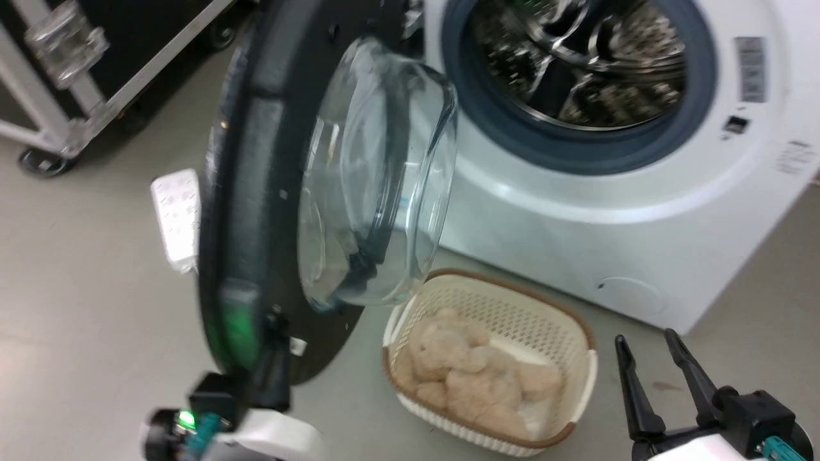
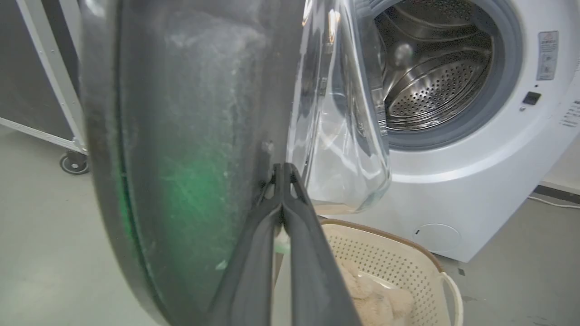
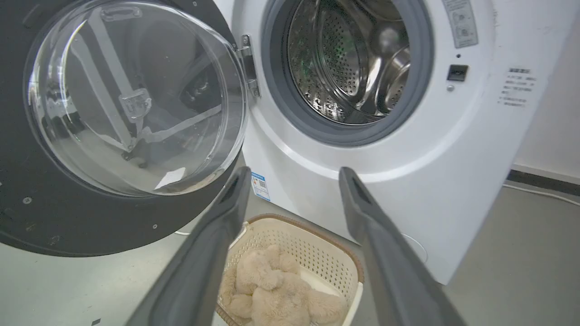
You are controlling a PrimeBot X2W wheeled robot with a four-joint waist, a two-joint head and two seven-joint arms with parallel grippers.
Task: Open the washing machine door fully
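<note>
We are pressing the left gripper (image 2: pixel 283 168), fingers clenched together, against the washing machine door (image 1: pixel 250 192), which is standing half-swung left of the drum (image 1: pixel 576 57), right gripper (image 1: pixel 646 337) idling with fingers spread; likely risk: tips slipping off its glossy rim, door swinging back.

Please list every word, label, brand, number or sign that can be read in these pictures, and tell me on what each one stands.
No text here can be read letter for letter.
Grey label, high on the front of the washing machine: too small to read.
Printed lines, further right on that front: too blurred to read.
Blue-and-white sticker, low on that front beside the washing machine door: too small to read.
</note>
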